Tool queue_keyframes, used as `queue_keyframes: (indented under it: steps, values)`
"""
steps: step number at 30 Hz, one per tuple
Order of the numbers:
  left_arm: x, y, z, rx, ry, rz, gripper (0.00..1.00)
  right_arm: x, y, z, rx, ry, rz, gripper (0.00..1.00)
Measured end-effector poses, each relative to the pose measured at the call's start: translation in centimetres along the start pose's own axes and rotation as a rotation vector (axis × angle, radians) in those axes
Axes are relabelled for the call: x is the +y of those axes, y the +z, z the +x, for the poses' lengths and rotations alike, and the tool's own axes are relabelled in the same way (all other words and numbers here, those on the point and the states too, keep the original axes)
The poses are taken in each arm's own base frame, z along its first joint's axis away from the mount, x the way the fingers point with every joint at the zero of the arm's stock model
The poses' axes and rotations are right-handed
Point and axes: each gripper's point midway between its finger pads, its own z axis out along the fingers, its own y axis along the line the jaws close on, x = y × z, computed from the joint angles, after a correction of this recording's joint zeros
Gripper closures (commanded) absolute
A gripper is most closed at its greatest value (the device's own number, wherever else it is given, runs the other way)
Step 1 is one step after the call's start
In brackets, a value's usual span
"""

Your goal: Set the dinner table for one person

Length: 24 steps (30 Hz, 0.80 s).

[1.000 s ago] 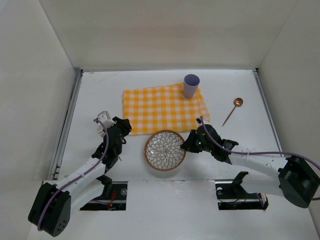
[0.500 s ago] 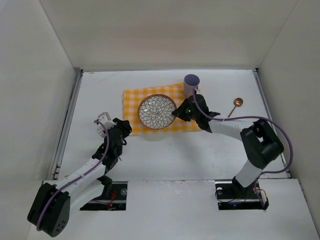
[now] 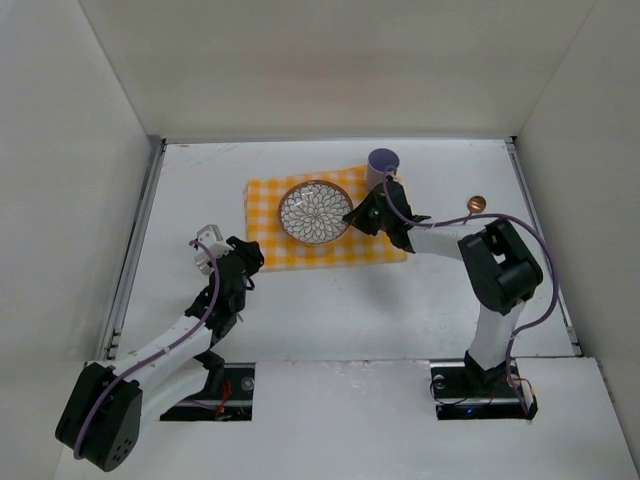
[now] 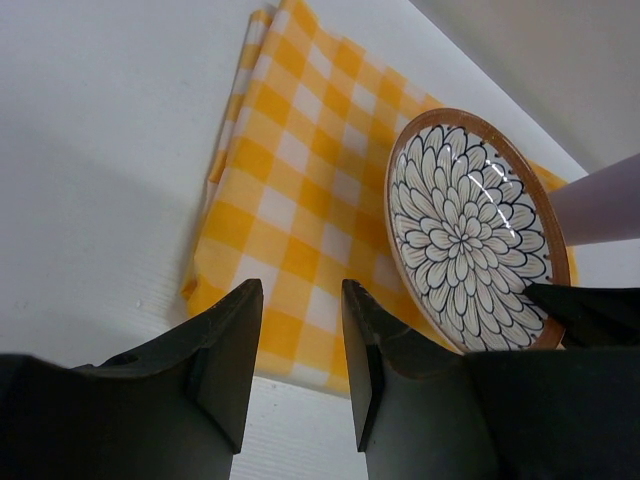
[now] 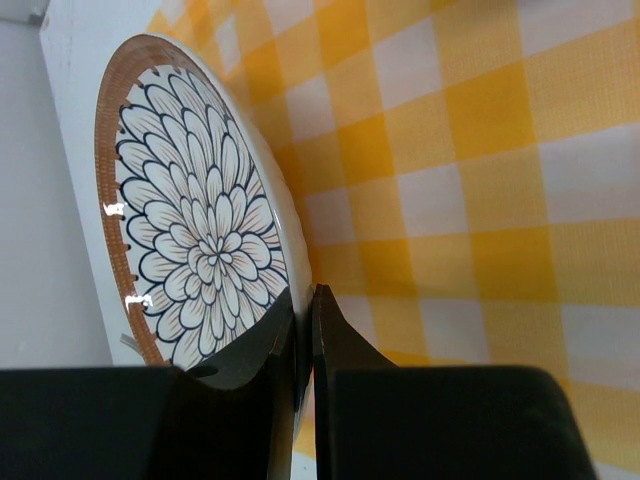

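Well, the biggest thing is the dinner table (image 3: 330, 310), a wide white top with pale walls round it. It fills most of the room I can see, and both arms are fixed at its near edge.

On it, toward the far side, lies a yellow-and-white checked cloth (image 3: 270, 240), spread flat.

Next come the two arms. The left arm (image 3: 175, 335) reaches out over the bare white top, near the cloth's near left corner. The left gripper (image 4: 300, 290) has its jaws partly apart with nothing between them. The right arm (image 3: 480, 260) bends across to the cloth. The right gripper (image 5: 303, 295) is pinched tight on the right rim of a plate (image 3: 315, 212).

That plate is round, with a brown rim and a dark flower pattern. It sits over the middle of the cloth and looks a bit tipped. I cannot tell if it touches the cloth.

A pale purple cup (image 3: 382, 162) stands upright at the cloth's far right corner.

A little brown spoon (image 3: 476, 203) lies on the white top, right of the cloth, partly hidden by the right arm.
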Motion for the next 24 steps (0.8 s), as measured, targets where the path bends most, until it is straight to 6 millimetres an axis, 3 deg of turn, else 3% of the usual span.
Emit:
queue_keyframes:
  steps: [7, 12, 15, 20, 24]
  values:
    - [0.0, 0.0, 0.1, 0.003, 0.002, -0.001, 0.65, -1.3, 1.7, 0.4, 0.008, 0.025, 0.023, 0.83]
    - [0.0, 0.0, 0.1, 0.004, 0.003, -0.001, 0.65, -0.8, 2.0, 0.1, -0.005, 0.051, 0.0, 0.57]
    - [0.0, 0.0, 0.2, 0.005, 0.004, -0.002, 0.65, -0.2, 1.5, -0.5, -0.028, 0.05, -0.016, 0.47]
    - [0.0, 0.0, 0.2, 0.005, 0.003, -0.001, 0.65, 0.4, -1.2, -1.1, -0.065, 0.03, -0.028, 0.42]
    - [-0.2, -0.1, -0.1, -0.002, -0.002, 0.006, 0.65, -0.2, -5.5, -0.3, -0.073, 0.003, -0.043, 0.58]
